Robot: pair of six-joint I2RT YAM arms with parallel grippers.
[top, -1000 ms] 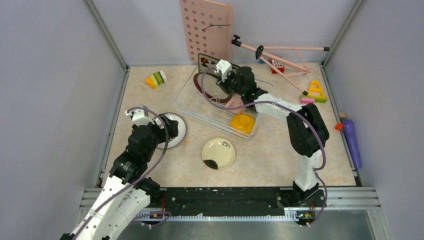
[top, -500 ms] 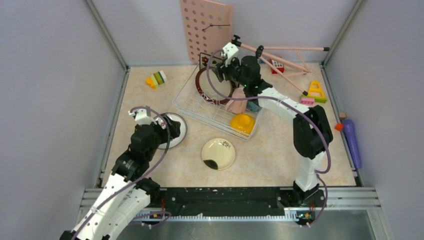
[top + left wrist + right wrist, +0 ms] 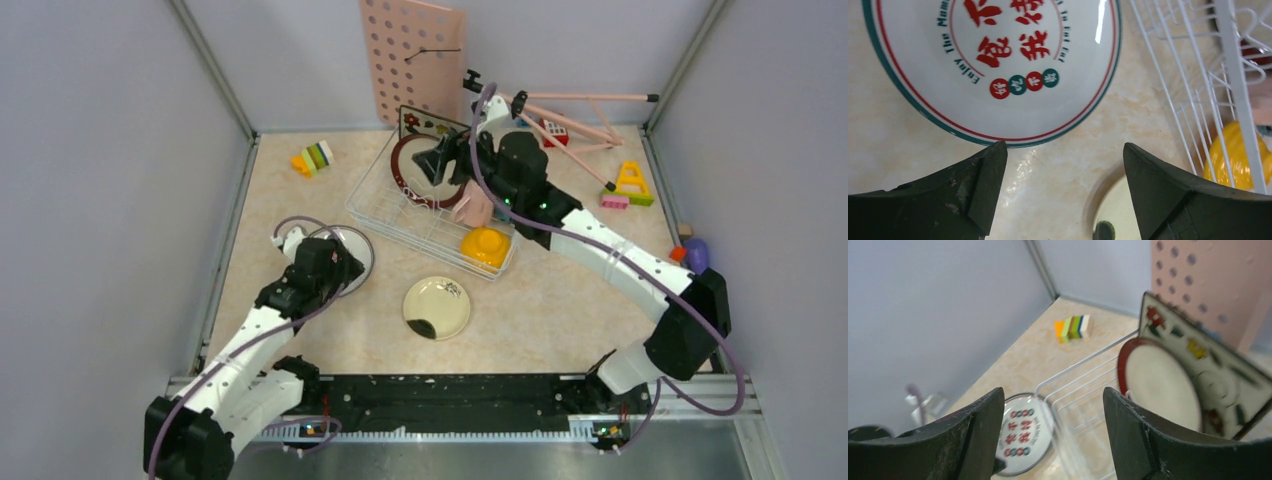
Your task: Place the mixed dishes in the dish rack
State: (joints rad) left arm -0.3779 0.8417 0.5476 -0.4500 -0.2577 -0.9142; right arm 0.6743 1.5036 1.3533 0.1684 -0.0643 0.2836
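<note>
Jaws of the left gripper (image 3: 1060, 165) are spread beside the lettered plate (image 3: 993, 65), flat on the desk (image 3: 888, 150), seemingly to take its rim. Right gripper (image 3: 1053, 405) jaws are spread, empty, over the dish rack (image 3: 380, 205), where the red-rimmed plate (image 3: 1160, 385) is stood upright.

A robotics lab cell: grey panel walls (image 3: 100, 150) and aluminium frame posts (image 3: 212, 65) enclose the tabletop (image 3: 560, 310).

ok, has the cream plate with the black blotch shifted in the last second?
No. The cream plate lies where it did in the top view, on the table in front of the dish rack, with the same gap to the rack's near corner.
</note>
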